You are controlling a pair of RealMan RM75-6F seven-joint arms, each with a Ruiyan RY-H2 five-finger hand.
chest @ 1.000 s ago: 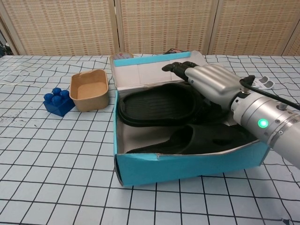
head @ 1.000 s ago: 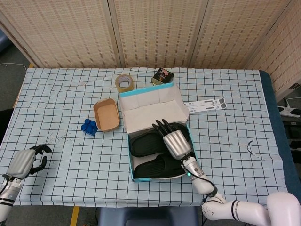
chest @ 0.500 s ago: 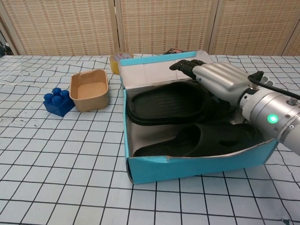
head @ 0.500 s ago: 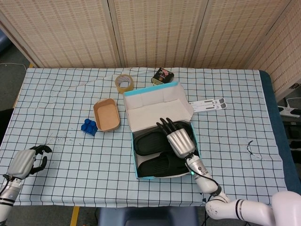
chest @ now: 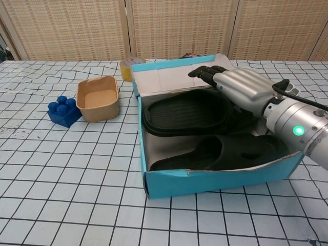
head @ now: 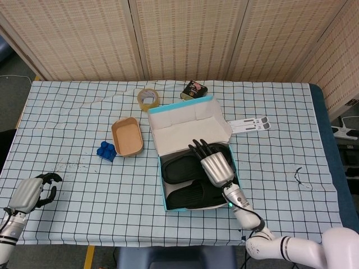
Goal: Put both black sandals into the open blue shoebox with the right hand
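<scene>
The open blue shoebox point(head: 164, 188) point(chest: 215, 180) stands mid-table with its lid point(head: 188, 120) tipped up at the back. Both black sandals lie inside it: the far sandal point(head: 180, 171) point(chest: 182, 110) and the near sandal point(head: 190, 198) point(chest: 225, 152). My right hand point(head: 216, 168) point(chest: 241, 88) reaches into the box from its right end. Its fingers lie stretched out together over the far sandal's right part, and whether they touch it is hidden. My left hand point(head: 31, 193) rests near the table's front left corner, fingers curled in on nothing.
A tan tray point(head: 126, 137) point(chest: 96, 97) and a blue brick point(head: 105, 151) point(chest: 62, 110) sit left of the box. Behind it are a tape roll point(head: 148, 99) and a small dark packet point(head: 194, 90). White tags point(head: 249, 124) lie to the right.
The shoebox with both sandals in it has slid a little to the right, and my right hand has moved the same way with it. The left hand has stayed still.
</scene>
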